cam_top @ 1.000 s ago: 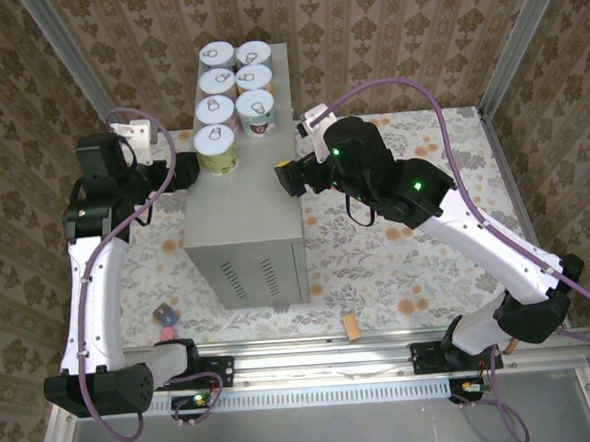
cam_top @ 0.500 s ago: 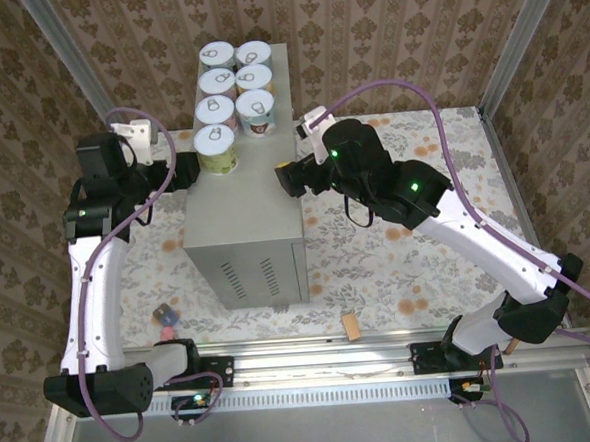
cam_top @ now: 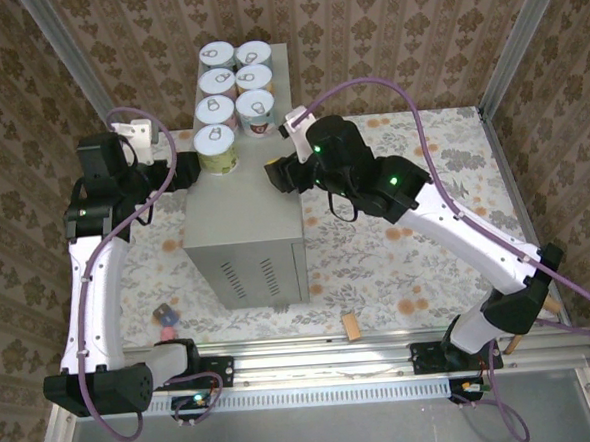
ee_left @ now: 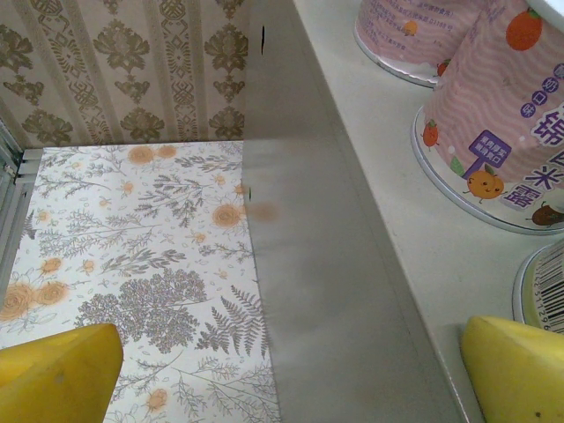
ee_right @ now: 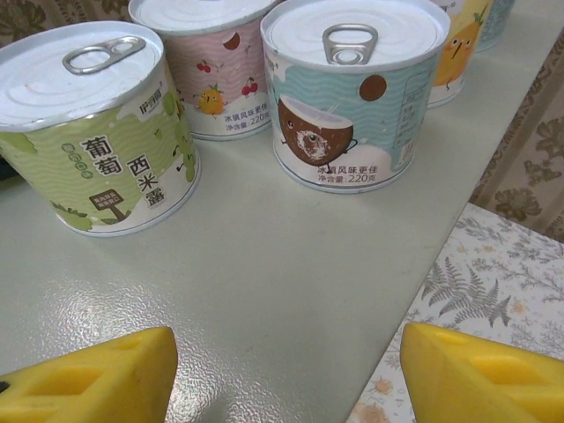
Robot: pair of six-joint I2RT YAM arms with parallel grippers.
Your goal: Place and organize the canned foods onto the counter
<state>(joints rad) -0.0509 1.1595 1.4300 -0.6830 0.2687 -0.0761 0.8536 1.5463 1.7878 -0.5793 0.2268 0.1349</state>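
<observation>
Right hand [ee_right: 286, 370] hovers unclenched, seemingly empty, just short of the cans [ee_right: 357, 115] on the counter [ee_right: 264, 291].

1. The green-labelled can [ee_right: 97, 132] read "葡萄" and "西米".
2. The coconut can [ee_right: 352, 106] read "冰镇风味更佳" and "净含量: 220克".
3. The pink cherry can [ee_right: 216, 79] carried the same two lines.
4. A barcode [ee_left: 548, 284] stood on the pale yellow can [ee_left: 527, 300]; its digits were unreadable.

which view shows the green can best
The right wrist view: the green can stands close up, with lid, pull tab and label clear. The top view shows the green can small, mostly lid. The left wrist view catches a barcoded edge, probably of the green can.
</observation>
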